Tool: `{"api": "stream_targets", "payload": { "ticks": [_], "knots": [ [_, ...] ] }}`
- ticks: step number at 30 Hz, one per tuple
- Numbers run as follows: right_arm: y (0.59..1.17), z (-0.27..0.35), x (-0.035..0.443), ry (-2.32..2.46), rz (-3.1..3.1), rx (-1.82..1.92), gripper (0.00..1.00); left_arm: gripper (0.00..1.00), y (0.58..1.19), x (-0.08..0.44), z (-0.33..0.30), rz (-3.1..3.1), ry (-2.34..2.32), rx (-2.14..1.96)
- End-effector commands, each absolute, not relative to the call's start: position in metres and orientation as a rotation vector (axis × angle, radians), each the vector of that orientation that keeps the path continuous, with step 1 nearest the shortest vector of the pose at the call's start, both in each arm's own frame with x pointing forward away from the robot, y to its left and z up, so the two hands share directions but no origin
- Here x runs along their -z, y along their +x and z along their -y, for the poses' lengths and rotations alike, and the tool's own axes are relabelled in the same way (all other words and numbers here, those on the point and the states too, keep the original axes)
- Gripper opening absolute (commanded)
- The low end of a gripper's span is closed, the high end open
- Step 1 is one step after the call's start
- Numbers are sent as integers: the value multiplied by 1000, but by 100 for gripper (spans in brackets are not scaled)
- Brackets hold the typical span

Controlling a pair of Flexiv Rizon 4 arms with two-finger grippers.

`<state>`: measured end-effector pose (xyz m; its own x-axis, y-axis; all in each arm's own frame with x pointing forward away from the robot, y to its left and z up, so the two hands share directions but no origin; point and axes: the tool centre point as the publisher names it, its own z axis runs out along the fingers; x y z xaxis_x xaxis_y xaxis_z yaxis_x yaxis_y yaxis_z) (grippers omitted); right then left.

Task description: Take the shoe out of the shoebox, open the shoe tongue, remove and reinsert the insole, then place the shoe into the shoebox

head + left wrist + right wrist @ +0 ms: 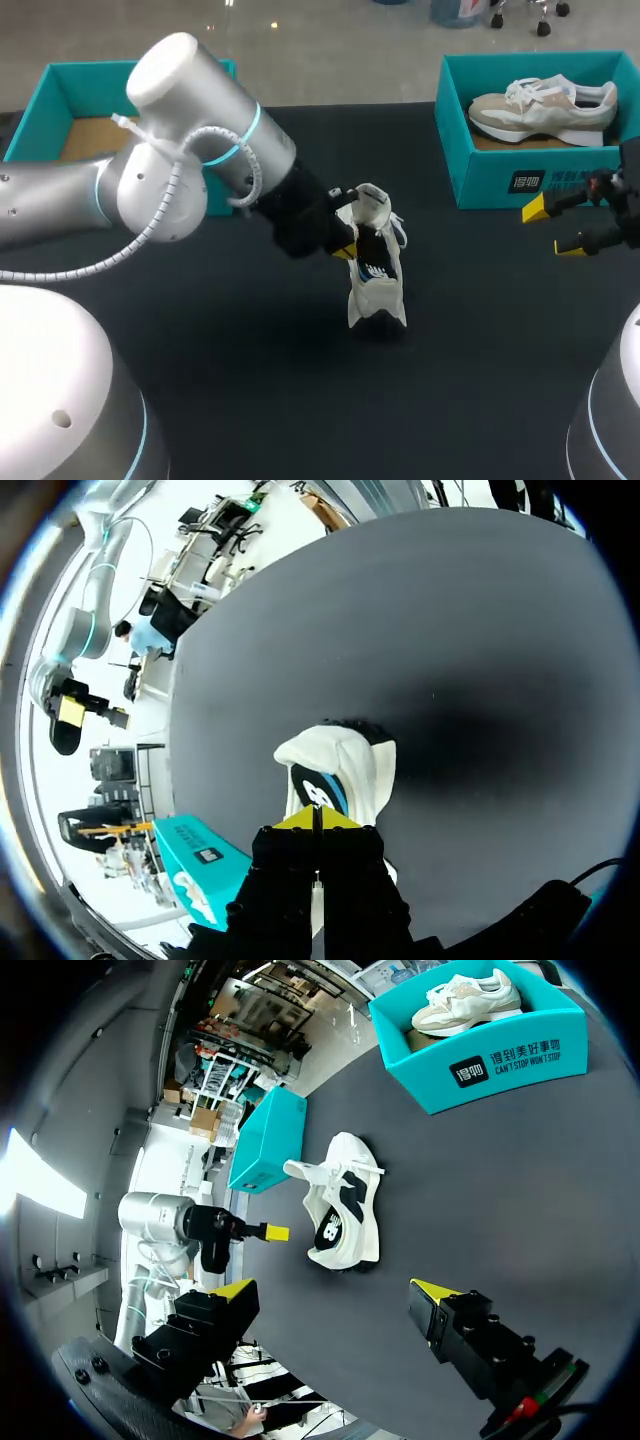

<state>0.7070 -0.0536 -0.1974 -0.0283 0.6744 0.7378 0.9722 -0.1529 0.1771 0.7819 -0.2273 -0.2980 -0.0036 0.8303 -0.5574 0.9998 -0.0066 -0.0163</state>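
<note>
Left gripper (317, 820) is sitting with its yellow tips closed against each other, right at the near edge of the white-and-black shoe (376, 275). I cannot tell whether any fold of the shoe is pinched between them. The shoe is lying out on the dark table (250, 350), near the middle, with its laced opening towards twelve o'clock. Whether it is sitting flat on its sole or tipping sideways, I cannot say.

At about three o'clock from the shoe, well apart from it, the right gripper (553, 228) is hanging with its fingers spread wide and nothing between them. A teal shoebox (500, 185) holding a beige shoe (545, 105) is standing at two o'clock, and a second teal box (30, 115) at ten o'clock is showing its bare cardboard floor.

To my eye the tongue is being worked on, with the insole yet to come. Doing it well likely means bringing the idle right gripper in to steady the heel, so the light shoe is not sliding or tipping. The left should be drawing the tongue back along the shoe's length, clear of the loose laces.
</note>
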Motion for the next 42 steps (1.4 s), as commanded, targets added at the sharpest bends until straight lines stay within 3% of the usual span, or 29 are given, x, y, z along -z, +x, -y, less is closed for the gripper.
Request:
{"api": "stream_targets", "payload": {
  "ticks": [1,31,42],
  "knots": [
    [706,53,198,-1863,1723,1012,100,0,788,304,248,-1916,2008,396],
    [706,53,198,-1863,1723,1012,100,0,792,373,258,-2038,2098,318],
    [706,53,198,-1863,1723,1012,100,0,794,337,257,-1980,2090,382]
  ]
}}
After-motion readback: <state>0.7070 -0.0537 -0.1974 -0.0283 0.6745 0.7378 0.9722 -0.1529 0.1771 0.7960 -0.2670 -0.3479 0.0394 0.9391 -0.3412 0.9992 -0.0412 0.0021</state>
